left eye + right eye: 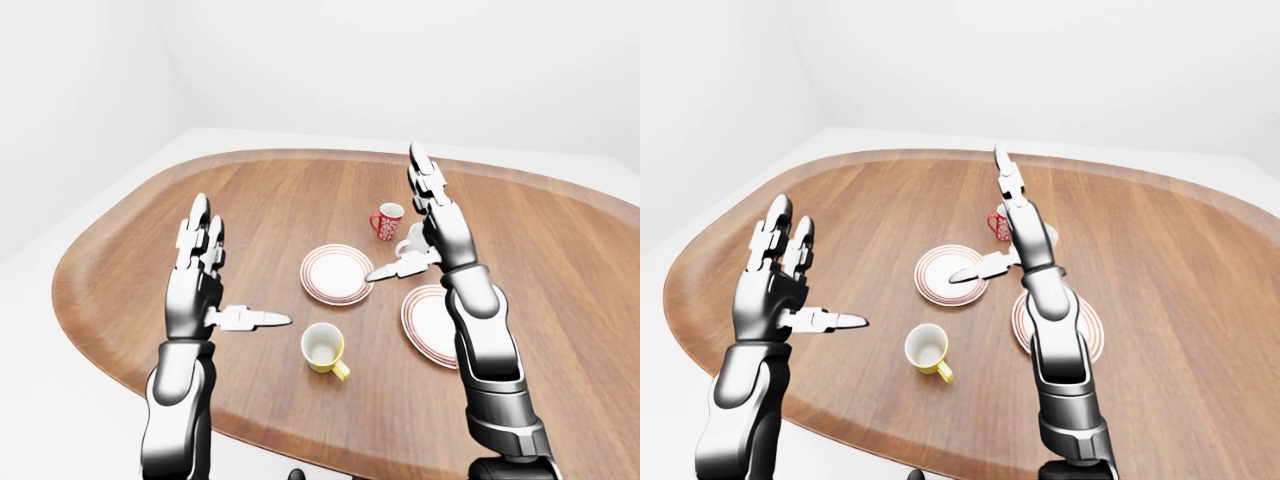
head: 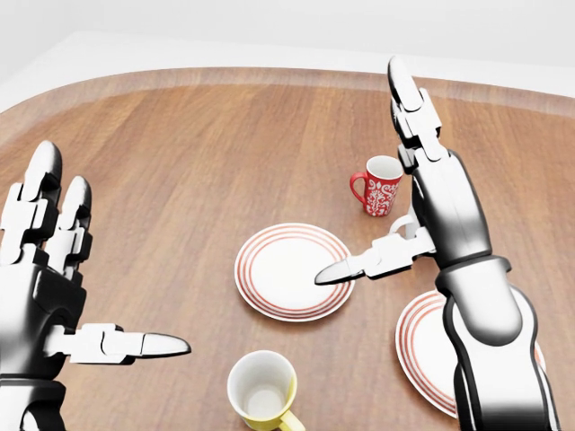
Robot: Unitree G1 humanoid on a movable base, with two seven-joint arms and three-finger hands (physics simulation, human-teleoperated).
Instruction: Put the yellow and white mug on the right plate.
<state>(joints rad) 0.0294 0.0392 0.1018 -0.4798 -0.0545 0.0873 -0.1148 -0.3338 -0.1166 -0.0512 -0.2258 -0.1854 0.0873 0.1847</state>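
Yellow and white mug [image 2: 262, 391] upright (untouched), robot hands spread

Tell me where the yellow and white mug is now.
The yellow and white mug stands at the head view's bottom centre, below the left plate and left of the right plate.
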